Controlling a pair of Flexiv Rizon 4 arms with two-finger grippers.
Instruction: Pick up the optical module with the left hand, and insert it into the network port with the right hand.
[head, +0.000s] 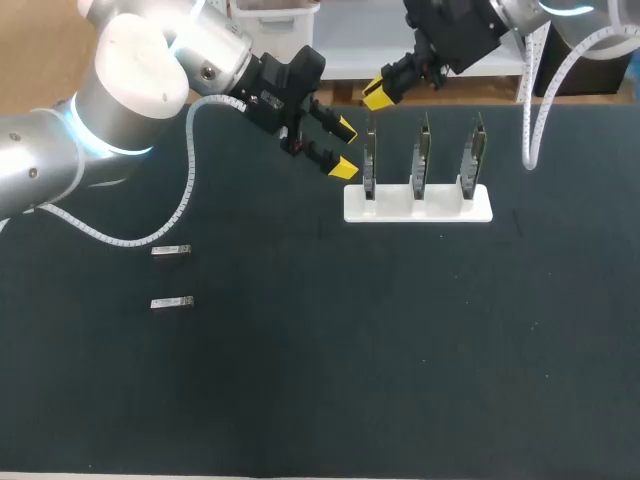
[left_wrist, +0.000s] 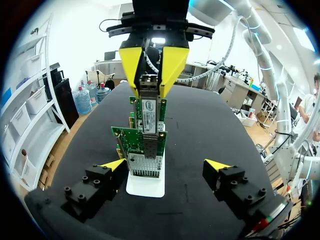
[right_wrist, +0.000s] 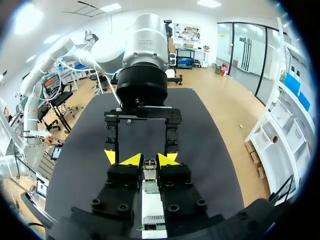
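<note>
Right claw (head: 378, 92) clenches the optical module (left_wrist: 149, 112) over the end network card (head: 369, 160). Left claw (head: 344, 147), released, hangs just beside that card. Two spare modules (head: 171, 251) lie well apart from it on the bench (head: 320, 390).

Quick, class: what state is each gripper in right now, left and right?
Left gripper: open, holding nothing.
Right gripper: closed on the optical module.

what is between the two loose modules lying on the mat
Only bare black mat separates the upper module and the lower module; the head view shows it.
</note>
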